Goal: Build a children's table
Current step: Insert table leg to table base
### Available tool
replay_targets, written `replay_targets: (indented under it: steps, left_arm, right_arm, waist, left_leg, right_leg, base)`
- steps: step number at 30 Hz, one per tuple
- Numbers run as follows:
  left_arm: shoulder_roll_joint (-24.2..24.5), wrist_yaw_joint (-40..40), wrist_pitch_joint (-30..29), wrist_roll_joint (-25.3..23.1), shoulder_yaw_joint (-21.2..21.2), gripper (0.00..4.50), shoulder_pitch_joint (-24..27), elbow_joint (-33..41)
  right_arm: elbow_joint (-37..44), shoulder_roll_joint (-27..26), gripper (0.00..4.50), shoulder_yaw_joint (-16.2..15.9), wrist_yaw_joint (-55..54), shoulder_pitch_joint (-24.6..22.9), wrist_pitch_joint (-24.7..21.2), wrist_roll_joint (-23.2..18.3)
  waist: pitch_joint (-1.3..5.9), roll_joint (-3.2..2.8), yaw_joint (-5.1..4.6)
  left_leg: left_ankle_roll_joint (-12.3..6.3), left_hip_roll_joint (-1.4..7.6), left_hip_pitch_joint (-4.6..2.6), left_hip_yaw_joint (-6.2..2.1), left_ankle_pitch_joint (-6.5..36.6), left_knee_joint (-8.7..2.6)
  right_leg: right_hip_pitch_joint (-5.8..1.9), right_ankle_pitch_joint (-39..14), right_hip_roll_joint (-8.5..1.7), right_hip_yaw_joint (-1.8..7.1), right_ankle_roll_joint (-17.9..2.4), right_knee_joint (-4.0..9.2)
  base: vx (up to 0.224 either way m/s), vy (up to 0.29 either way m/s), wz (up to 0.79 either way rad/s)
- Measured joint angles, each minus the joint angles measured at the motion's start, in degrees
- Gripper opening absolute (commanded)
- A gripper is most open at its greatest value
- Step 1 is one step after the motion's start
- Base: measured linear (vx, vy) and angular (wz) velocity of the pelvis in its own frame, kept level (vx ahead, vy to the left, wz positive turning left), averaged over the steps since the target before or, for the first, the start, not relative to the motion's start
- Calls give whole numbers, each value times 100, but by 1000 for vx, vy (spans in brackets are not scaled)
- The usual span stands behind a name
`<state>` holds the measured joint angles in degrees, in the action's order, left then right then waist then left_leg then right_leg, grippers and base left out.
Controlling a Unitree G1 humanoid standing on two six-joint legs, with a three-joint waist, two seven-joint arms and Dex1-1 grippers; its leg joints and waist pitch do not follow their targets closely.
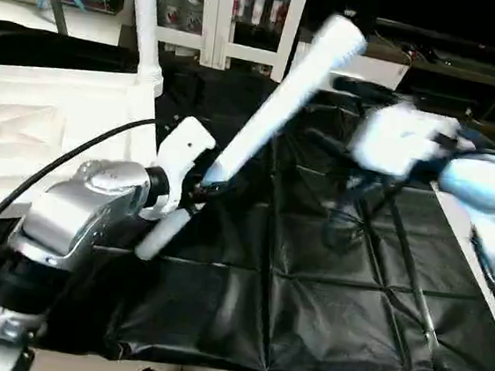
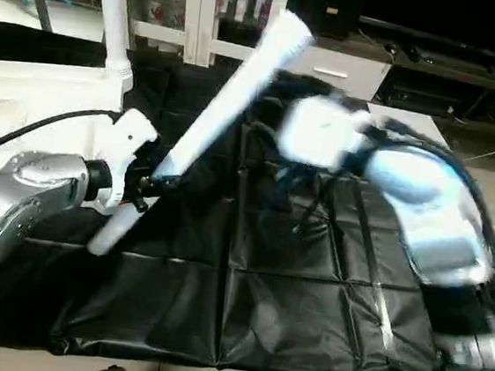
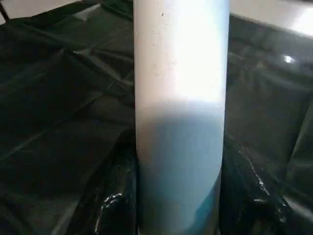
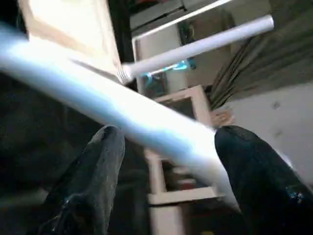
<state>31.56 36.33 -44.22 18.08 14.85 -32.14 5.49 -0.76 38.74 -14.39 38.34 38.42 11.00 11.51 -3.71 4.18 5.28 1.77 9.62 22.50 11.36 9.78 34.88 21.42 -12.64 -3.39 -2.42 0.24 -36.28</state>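
My left gripper (image 1: 196, 185) is shut on a white tube leg (image 1: 271, 126) near its lower end; the leg slants up and to the right over the black sheet. In the left wrist view that leg (image 3: 181, 122) stands between the fingers. My right gripper (image 4: 171, 131) is open near the leg's upper part, and the leg (image 4: 98, 98) crosses just beyond its two black fingers (image 4: 93, 181) without touching them. The white tabletop (image 1: 24, 118) lies at the left, underside up. A second leg (image 1: 146, 15) stands upright in its corner socket.
A crinkled black sheet (image 1: 307, 289) covers the work surface. White shelving with small items (image 1: 239, 16) stands behind it. A black cable (image 1: 55, 165) runs along my left forearm. My right arm's pale housing (image 2: 407, 180) hangs over the sheet's right side.
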Motion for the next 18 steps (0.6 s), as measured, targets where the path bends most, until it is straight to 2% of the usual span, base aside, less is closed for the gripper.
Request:
replay_targets:
  steps: [3, 5, 9, 15, 18]
  left_arm:
    - [-1, 78, -74, -105, 202, 166, -119, 106]
    - [4, 99, -105, -156, 267, 166, -147, 105]
    - [85, 161, -108, -333, 420, 166, -196, 99]
    - [243, 322, -97, -584, 646, 166, -261, 102]
    - [306, 330, -99, -672, 654, 166, -275, 101]
  right_arm:
    - [-725, -3, 323, -383, -440, 234, 679, 836]
    - [-1049, 2, 323, -525, -671, 343, 972, 1164]
    - [-1981, 5, 323, -955, -1345, 913, 1497, 2010]
    - [-3071, -94, 323, -1442, -2074, 1524, 1802, 2998]
    - [-3490, -205, 289, -1557, -2196, 1698, 1986, 3152]
  waist:
    - [-2, -2, -14]
    - [-2, -3, -27]
    - [-3, -4, -50]
    - [-3, -4, -51]
    - [-4, -3, -49]
  left_leg:
    - [0, 0, 2, 3, 0, 4]
    - [0, 1, 1, 4, 0, 4]
    - [1, 3, 5, 8, -1, 9]
    - [0, 8, 23, 11, -3, 33]
    - [-2, 11, 34, 10, -2, 55]
  right_leg:
    - [1, 6, 0, 3, -7, 0]
    - [3, 7, 0, 4, -6, -2]
    - [23, 6, 3, 13, -6, -27]
    - [48, 6, 5, 17, -6, -55]
    - [53, 6, 5, 16, -6, -68]
  base:
    - [0, 0, 0]
    - [0, 0, 0]
    - [0, 0, 0]
    - [0, 0, 0]
    - [0, 0, 0]
